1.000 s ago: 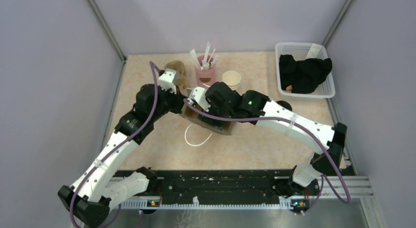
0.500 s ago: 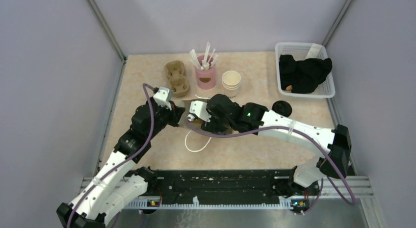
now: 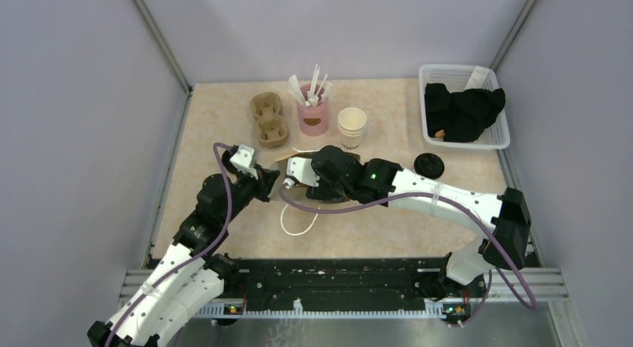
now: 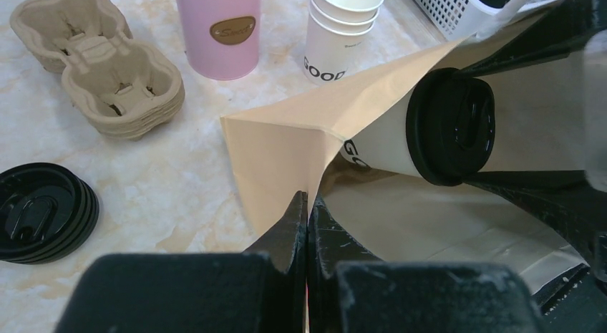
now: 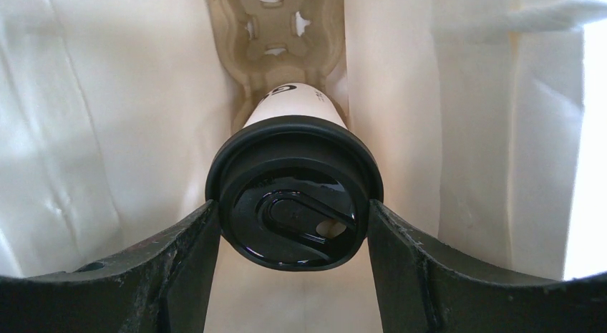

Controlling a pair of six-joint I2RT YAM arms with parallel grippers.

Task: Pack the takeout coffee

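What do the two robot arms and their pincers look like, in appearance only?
The left arm and the right arm have white links, black joints and a purple cable looping along each. A small green light glows on the right arm. The left pincer and the right pincer have black, scuffed fingers.

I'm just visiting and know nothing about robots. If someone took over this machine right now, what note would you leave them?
Grippers: left gripper shut, pinching the paper bag at its rim. The right gripper is shut on the black lid of a lidded cup, inside the bag.
Done: that cup is down in the bag, over a cardboard carrier; I cannot tell if it is seated. The carrier's far slot is empty.
Left: release the cup, then pack the second one, which no view shows.
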